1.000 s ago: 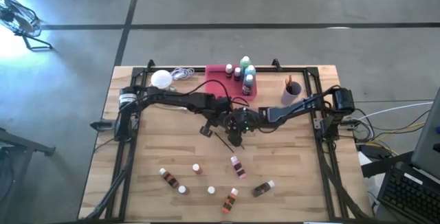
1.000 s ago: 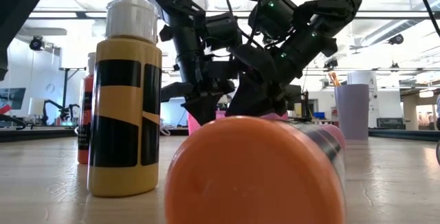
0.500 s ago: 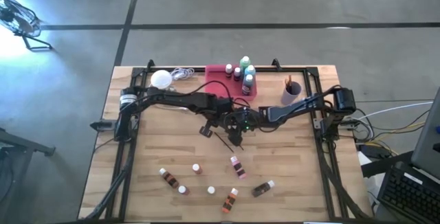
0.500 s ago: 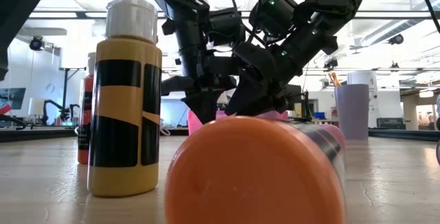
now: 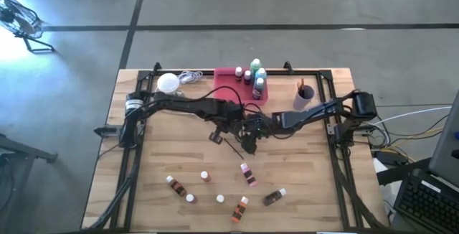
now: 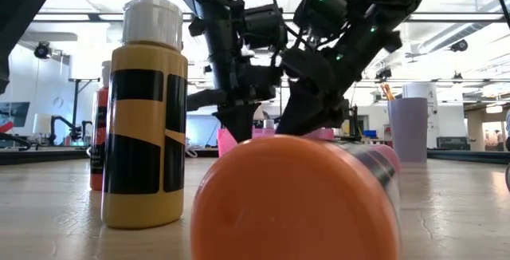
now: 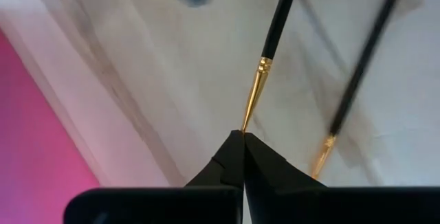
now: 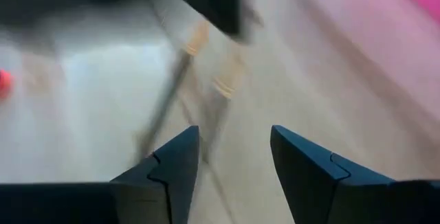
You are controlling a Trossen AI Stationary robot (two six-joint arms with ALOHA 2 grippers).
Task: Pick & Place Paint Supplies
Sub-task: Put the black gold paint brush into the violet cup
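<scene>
Nearest the front edge of the table [image 5: 143, 198], the small bottles [image 5: 244, 204] lie scattered, some standing and some on their sides, none of them touched. In the low view an orange bottle [image 6: 295, 200] on its side fills the foreground beside a standing yellow-and-black one [image 6: 146, 124].

Toward the middle of the table both arms meet. The left gripper [image 7: 242, 136] has its fingers pressed together, pinching the gold-banded end of a dark-handled paintbrush [image 7: 271, 42], whose shaft shows as a thin dark line in the overhead view. The right gripper [image 8: 234, 159] faces it with fingers apart, hovering just beside the brush without holding it.

This looks like a handover or shared pick of the brush. The next move probably calls for the right fingers to close squarely on the thin handle before the left lets go.

Farther back stand a purple cup [image 5: 303, 99] holding brushes and a pink tray [image 5: 228, 74] with green and blue bottles [image 5: 256, 75].
</scene>
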